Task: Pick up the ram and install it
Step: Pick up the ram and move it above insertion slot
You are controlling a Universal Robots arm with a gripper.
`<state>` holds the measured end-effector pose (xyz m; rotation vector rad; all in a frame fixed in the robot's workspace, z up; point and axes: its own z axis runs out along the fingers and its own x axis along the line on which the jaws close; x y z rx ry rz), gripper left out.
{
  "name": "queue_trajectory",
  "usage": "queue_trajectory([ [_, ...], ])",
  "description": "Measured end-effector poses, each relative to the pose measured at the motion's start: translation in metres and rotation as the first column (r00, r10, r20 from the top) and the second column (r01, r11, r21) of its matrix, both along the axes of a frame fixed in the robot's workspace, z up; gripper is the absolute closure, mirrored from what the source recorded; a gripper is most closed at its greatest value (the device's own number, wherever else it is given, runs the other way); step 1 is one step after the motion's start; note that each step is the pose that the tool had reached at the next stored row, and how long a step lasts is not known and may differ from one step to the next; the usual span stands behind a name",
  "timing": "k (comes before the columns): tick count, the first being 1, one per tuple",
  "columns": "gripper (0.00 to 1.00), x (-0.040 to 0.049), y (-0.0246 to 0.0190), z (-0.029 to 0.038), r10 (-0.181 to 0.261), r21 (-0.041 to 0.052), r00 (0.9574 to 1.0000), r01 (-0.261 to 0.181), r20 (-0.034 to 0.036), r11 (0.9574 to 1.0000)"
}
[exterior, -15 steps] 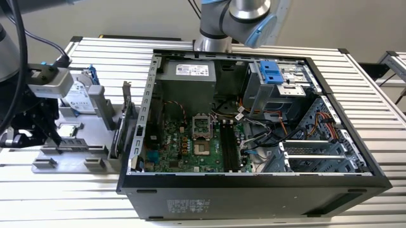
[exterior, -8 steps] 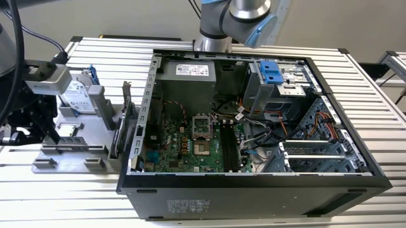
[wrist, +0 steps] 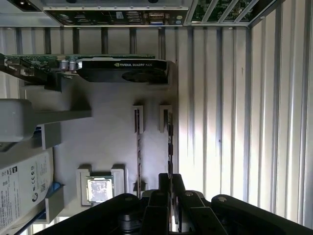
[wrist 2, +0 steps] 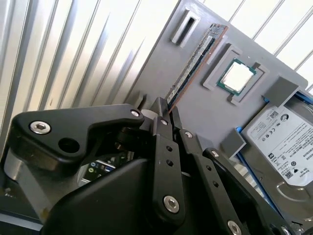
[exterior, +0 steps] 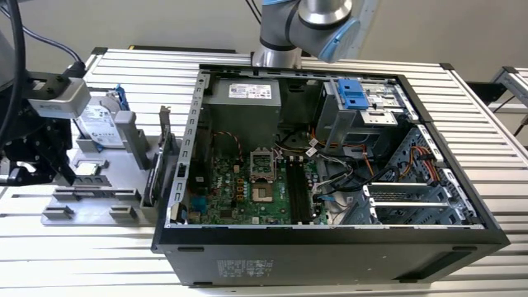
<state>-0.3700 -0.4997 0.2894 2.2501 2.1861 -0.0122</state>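
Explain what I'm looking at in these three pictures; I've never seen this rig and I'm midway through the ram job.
The exterior view looks down on a slatted metal table carrying an open computer case; the robot arm stands behind it. At the exterior view's left sits a grey parts tray. Both wrist views come from cameras on the arm, looking past the black gripper at that tray. It holds a hard drive, a processor chip, an expansion card and one stick of ram, thin and on edge in its holder. The gripper has another stick of ram by one end, already lifted.
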Motion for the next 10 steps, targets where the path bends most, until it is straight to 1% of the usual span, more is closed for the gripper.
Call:
queue_trajectory([
  [10, 1.00, 0.0000, 0.0000, 0.0087, 0.000, 0.0001, 1.0000, 0.000, 0.0001, 1.0000],
])
